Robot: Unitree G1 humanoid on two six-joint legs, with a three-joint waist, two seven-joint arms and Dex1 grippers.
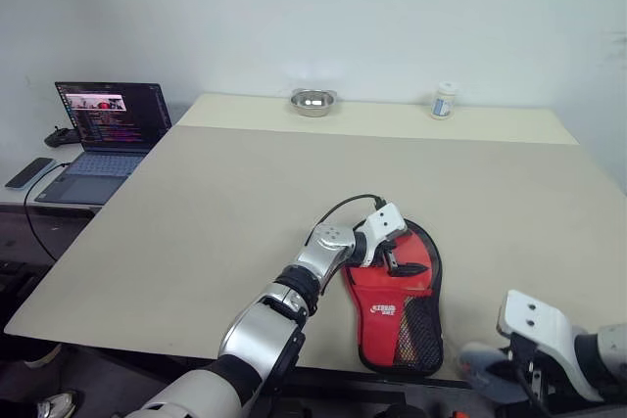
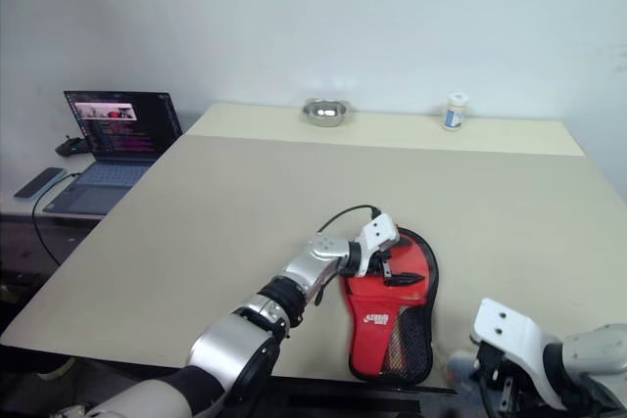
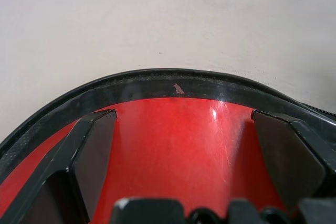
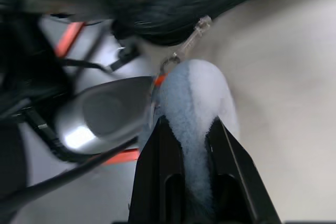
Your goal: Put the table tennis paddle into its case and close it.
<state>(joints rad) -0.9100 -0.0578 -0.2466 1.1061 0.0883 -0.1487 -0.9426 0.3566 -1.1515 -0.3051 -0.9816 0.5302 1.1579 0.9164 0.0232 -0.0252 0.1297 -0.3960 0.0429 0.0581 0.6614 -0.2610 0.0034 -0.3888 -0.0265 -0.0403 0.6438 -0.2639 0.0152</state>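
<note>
The case (image 1: 397,325) lies near the table's front edge, red side up, with its white logo and black mesh pocket toward me. At its far end the case's glossy red cover (image 3: 173,145) shows inside its black rim (image 3: 157,80); the paddle is hidden. My left gripper (image 1: 400,259) is open, its fingers (image 3: 92,150) spread and resting on that red cover. My right gripper (image 4: 189,124) hangs just off the table's front edge, to the case's right, shut on a pale blue fluffy tag (image 1: 482,364) clipped by a small clasp (image 4: 184,51) to the case's black edge.
A metal bowl (image 1: 313,102) and a small white bottle (image 1: 444,101) stand at the far edge of the beige table (image 1: 245,203). Off to the left, an open laptop (image 1: 108,134) and a phone (image 1: 29,172) sit on a lower side surface.
</note>
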